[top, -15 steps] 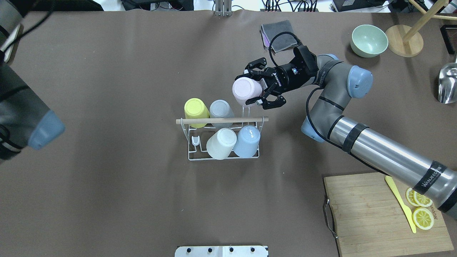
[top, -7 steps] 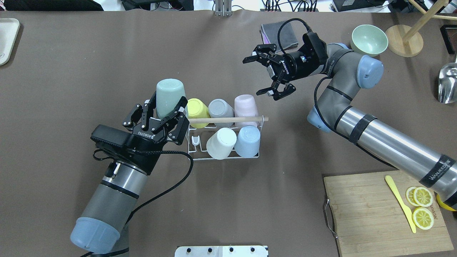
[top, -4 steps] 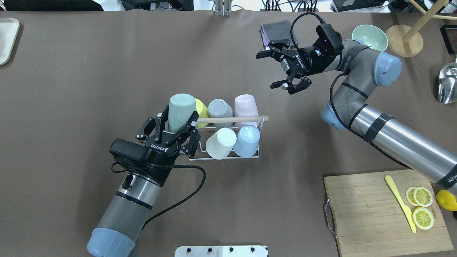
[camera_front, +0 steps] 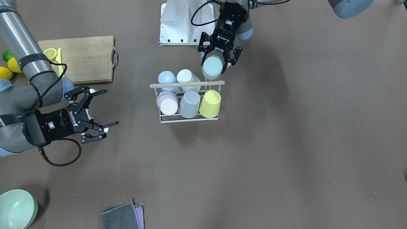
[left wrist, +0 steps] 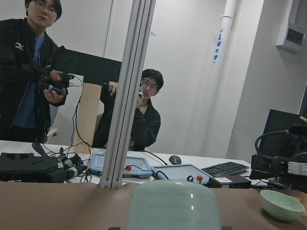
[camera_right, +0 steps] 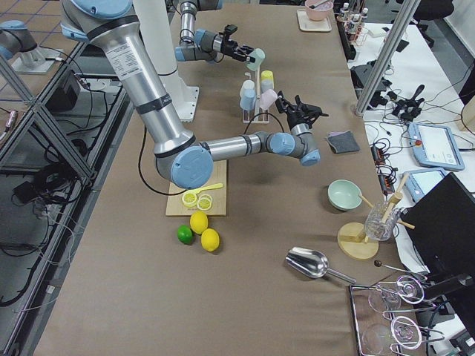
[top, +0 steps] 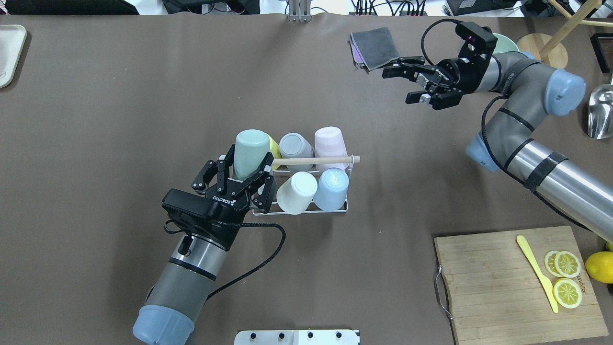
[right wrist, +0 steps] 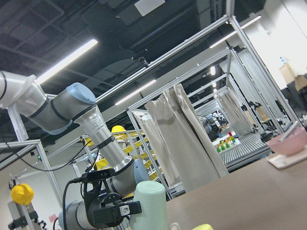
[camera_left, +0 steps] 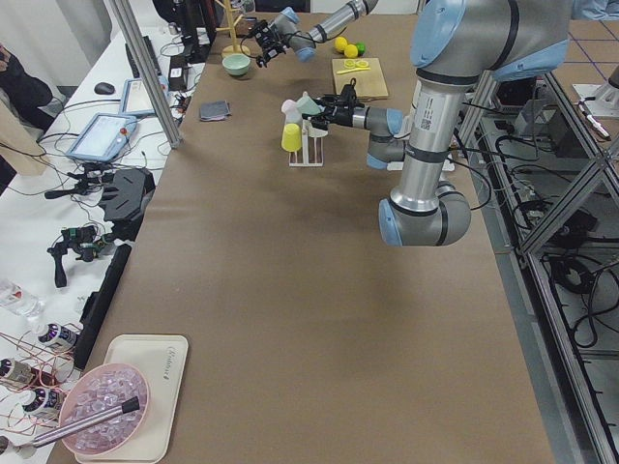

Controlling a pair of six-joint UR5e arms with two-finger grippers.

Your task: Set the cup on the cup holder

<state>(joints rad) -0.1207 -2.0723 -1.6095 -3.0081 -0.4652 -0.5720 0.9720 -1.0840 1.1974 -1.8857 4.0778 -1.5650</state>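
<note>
The white wire cup holder (top: pixel 306 209) with its wooden rod (top: pixel 316 161) stands mid-table, also in the front view (camera_front: pixel 189 120). Yellow (camera_front: pixel 210 103), grey (top: pixel 293 144), pink (top: pixel 328 141), white (top: pixel 297 191) and blue (top: pixel 333 188) cups sit upside down on it. My left gripper (top: pixel 249 162) is shut on a mint green cup (top: pixel 251 147), bottom up, over the holder's left end, and it hides the prong there. The cup also shows in the front view (camera_front: pixel 212 67) and the left wrist view (left wrist: pixel 175 203). My right gripper (top: pixel 400 87) is open and empty, far back right.
A grey cloth (top: pixel 374 46) lies by the right gripper. A green bowl (camera_front: pixel 16 208) and a wooden stand (top: pixel 541 53) are at the back right. A cutting board (top: pixel 507 287) with lemon slices (top: pixel 567 292) and a yellow knife (top: pixel 536 272) is front right. A tray (top: pixel 8 52) is far left.
My right gripper let go of the pink cup on the holder and drew back to the far right. My left arm came in with the mint cup and moved right over the holder's left end.
</note>
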